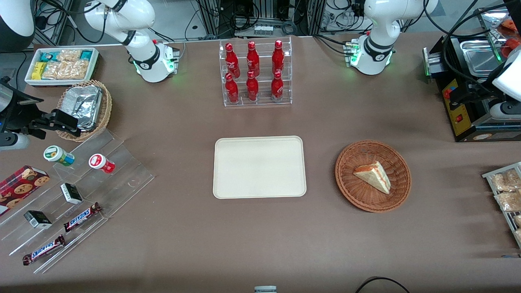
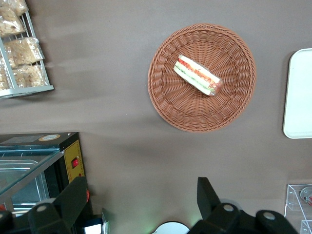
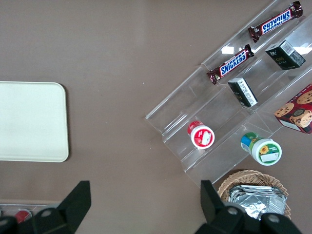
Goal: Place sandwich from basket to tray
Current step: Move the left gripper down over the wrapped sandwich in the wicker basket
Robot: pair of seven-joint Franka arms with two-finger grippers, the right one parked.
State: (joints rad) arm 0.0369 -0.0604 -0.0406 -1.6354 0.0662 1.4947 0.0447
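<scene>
Claw hangs high above the table, fingers spread wide w/ nothing between them, well apart from the basket. Sandwich lies in the basket, roughly mid-bowl, filling edge facing up toward the wrist cam. Tray sits bare beside the basket, toward the parked arm's end.

Risks, as I judge them: soft bread, so too hard a squeeze crushes it or pushes filling out. Wedge is tapered, so a grip across the slanted faces could slip. Descending off-centre, a fingertip may catch the weave and drag the basket along.
</scene>
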